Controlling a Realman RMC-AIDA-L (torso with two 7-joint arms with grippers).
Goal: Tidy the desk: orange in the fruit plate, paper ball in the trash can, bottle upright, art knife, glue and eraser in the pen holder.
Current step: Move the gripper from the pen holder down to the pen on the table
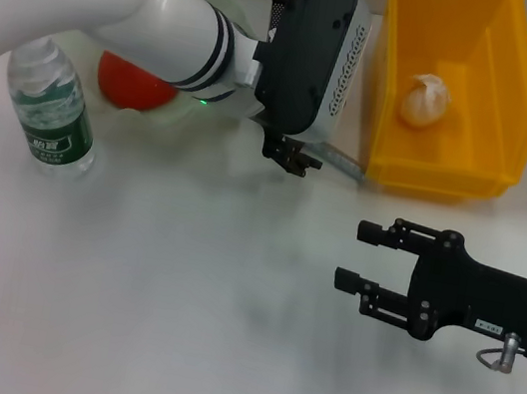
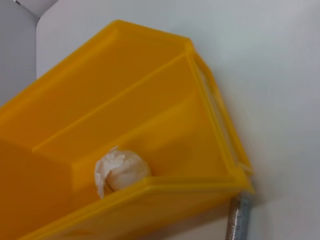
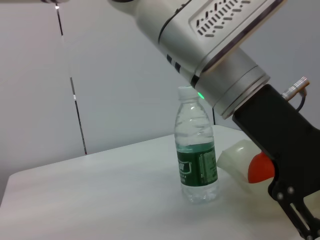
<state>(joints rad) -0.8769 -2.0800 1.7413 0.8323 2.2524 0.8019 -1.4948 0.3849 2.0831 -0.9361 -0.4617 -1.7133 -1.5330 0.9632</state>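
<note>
The orange (image 1: 129,81) lies in the pale green fruit plate (image 1: 178,114), partly behind my left arm. To its left the bottle (image 1: 52,107) stands upright. The paper ball (image 1: 424,100) rests inside the yellow trash can (image 1: 516,108). My left gripper (image 1: 290,158) hangs just above the table beside the can's near left corner. A slim grey metal bar, the art knife (image 1: 342,161), lies right next to it against the can. My right gripper (image 1: 363,257) hovers open and empty to the lower right. Glue and eraser are out of view; the pen holder is partly hidden behind my left gripper.
The left wrist view looks into the trash can (image 2: 150,115), with the paper ball (image 2: 120,170) and the art knife's (image 2: 237,217) end under its rim. In the right wrist view I see the bottle (image 3: 196,150), the orange (image 3: 260,167) and the left arm.
</note>
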